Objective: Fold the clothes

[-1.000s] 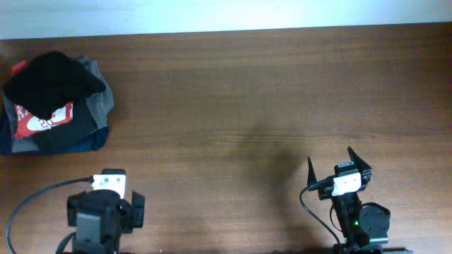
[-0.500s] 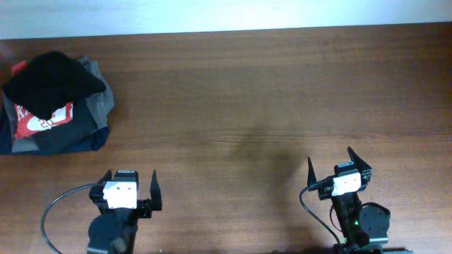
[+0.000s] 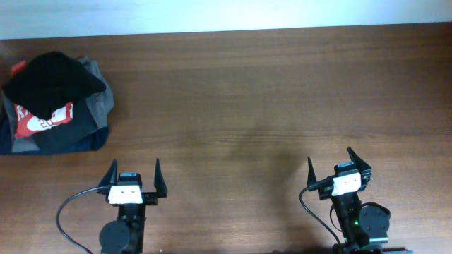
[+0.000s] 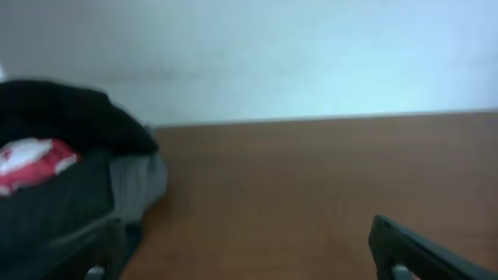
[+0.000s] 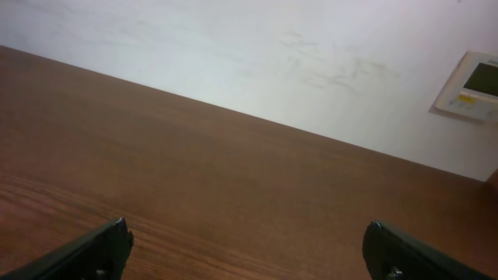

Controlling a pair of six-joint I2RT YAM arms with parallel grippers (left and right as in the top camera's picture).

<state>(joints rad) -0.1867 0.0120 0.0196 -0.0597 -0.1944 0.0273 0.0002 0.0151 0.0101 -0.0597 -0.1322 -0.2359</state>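
Robotics test room: two small machine arms, the left arm (image 3: pixel 121 229) at 7 o'clock and the right arm (image 3: pixel 357 219) at 5 o'clock, stand at the near edge of a broad wood-grain table (image 3: pixel 247 92). A bare white wall (image 5: pixel 233 47) runs behind it at 12 o'clock. In the right wrist view, a pale control panel (image 5: pixel 473 87) with a small screen hangs on the wall at 2 o'clock.
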